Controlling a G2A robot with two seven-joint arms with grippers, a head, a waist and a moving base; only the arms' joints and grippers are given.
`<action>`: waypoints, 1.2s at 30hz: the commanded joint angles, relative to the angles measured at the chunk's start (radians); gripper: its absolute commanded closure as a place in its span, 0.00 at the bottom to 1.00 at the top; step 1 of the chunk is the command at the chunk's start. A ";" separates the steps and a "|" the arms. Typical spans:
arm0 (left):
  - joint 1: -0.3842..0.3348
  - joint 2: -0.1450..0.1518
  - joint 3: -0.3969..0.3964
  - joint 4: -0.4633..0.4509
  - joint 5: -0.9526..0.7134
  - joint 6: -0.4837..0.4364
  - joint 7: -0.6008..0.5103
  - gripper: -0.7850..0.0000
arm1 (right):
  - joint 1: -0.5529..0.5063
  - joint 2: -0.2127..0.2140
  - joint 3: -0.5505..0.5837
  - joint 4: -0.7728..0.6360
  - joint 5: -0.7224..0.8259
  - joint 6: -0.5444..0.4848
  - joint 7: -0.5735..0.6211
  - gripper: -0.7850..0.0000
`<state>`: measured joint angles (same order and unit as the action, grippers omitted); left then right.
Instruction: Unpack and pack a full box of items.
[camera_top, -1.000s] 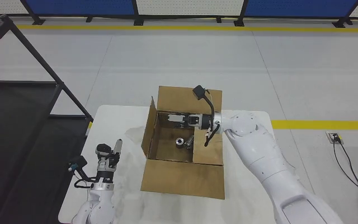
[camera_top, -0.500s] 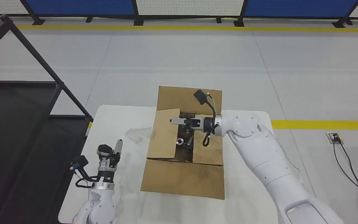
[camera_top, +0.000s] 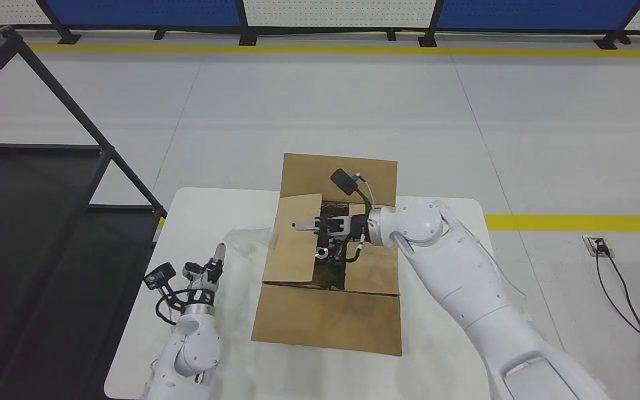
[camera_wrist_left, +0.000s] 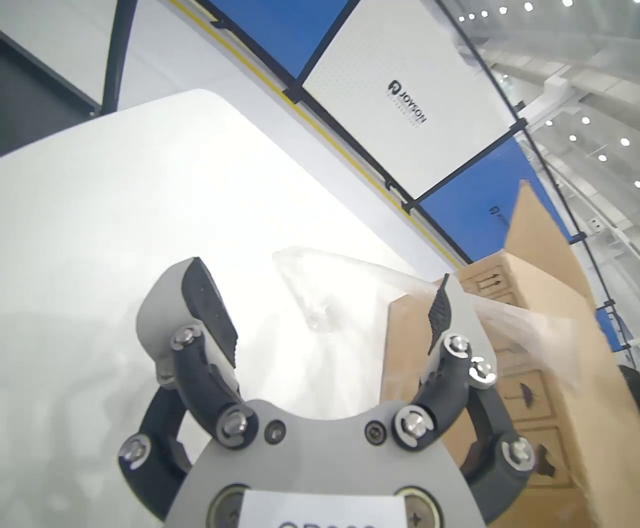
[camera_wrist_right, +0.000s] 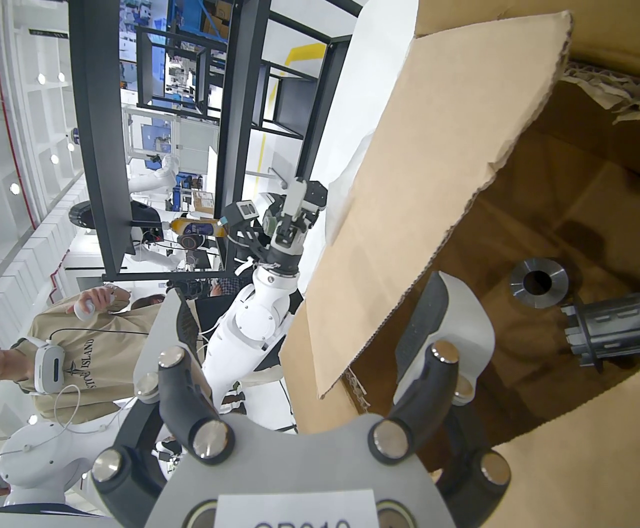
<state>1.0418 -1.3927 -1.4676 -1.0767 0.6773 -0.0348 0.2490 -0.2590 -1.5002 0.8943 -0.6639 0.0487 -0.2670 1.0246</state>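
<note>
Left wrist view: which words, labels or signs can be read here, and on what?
Cardboard box side: handling signs only, up-arrows, umbrella, glass; no words.
White panel: a brand logo, not quoted.
Blue panel: logo partly hidden by the box, unreadable.
Left gripper label: cut off at the edge, unreadable.

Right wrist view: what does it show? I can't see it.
The right gripper is open around a cardboard flap, one finger on each side. Inside the box lie a shiny metal ring and a dark ridged part.
</note>
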 joint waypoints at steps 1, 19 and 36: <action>-0.047 -0.005 0.025 0.071 0.012 0.031 -0.032 0.00 | 0.005 -0.004 -0.005 0.007 0.003 -0.004 0.000 0.00; -0.256 -0.027 0.127 0.317 0.093 0.027 -0.134 0.00 | -0.010 0.000 0.011 -0.006 -0.005 -0.051 -0.022 0.00; -0.339 -0.055 0.149 0.409 0.106 0.133 0.089 0.00 | -0.024 0.004 0.018 -0.026 -0.015 -0.044 -0.019 0.00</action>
<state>0.7040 -1.4467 -1.3151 -0.6707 0.7876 0.0945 0.3069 -0.2827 -1.4961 0.9124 -0.6920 0.0335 -0.3103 1.0059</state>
